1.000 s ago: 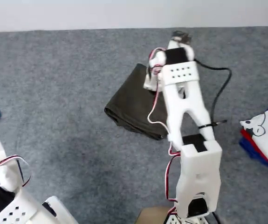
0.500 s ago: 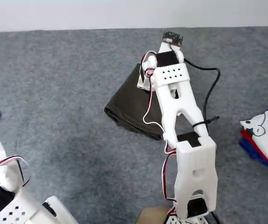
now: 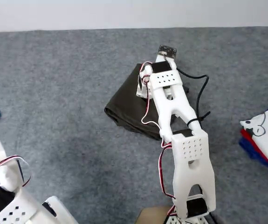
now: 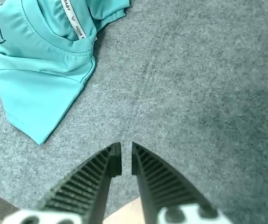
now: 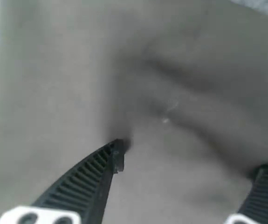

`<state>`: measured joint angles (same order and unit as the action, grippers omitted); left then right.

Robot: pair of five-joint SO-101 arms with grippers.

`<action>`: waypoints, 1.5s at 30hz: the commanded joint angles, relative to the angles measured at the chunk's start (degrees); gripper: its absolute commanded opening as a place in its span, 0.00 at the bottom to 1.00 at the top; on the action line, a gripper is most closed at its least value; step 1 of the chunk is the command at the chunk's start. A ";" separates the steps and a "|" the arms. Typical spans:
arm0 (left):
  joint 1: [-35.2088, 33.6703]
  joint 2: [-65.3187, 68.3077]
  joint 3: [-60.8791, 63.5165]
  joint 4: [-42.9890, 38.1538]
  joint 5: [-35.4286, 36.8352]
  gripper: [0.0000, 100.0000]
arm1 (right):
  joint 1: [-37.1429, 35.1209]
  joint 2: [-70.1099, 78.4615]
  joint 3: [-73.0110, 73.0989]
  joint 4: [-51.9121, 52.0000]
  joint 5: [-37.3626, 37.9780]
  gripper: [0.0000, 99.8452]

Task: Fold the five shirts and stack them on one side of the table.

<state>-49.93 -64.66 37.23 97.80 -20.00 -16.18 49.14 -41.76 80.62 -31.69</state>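
While my right gripper [image 5: 189,161] sits spread wide, one fingertip [image 5: 116,151] dimpling the folded dark shirt [image 3: 127,107], my left gripper [image 4: 127,158] is clenched on nothing above the grey mat [image 4: 208,70]. A teal shirt [image 4: 36,70] lies well off the dark shirt on one side, the folded stack [image 3: 264,135] well off on the other.
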 commanded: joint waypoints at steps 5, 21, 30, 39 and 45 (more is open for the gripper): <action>0.09 -0.26 -0.22 -1.14 -0.70 0.05 | 1.71 3.03 -3.16 -3.82 0.62 0.42; 0.09 -0.26 -0.13 -2.73 -0.70 0.05 | 1.27 6.64 -3.16 -6.73 0.97 0.18; -0.09 -0.26 -0.13 -2.73 -0.70 0.05 | 0.66 6.46 -3.16 -2.77 2.99 0.01; -0.18 -0.26 -0.22 -2.73 -0.70 0.05 | 4.44 2.59 -15.91 8.57 8.70 0.01; -0.18 -0.26 -0.22 -2.73 -0.53 0.05 | 8.22 0.57 -28.40 20.26 16.26 0.01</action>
<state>-49.93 -64.66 37.23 96.22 -20.00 -10.20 55.74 -62.51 95.74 -19.03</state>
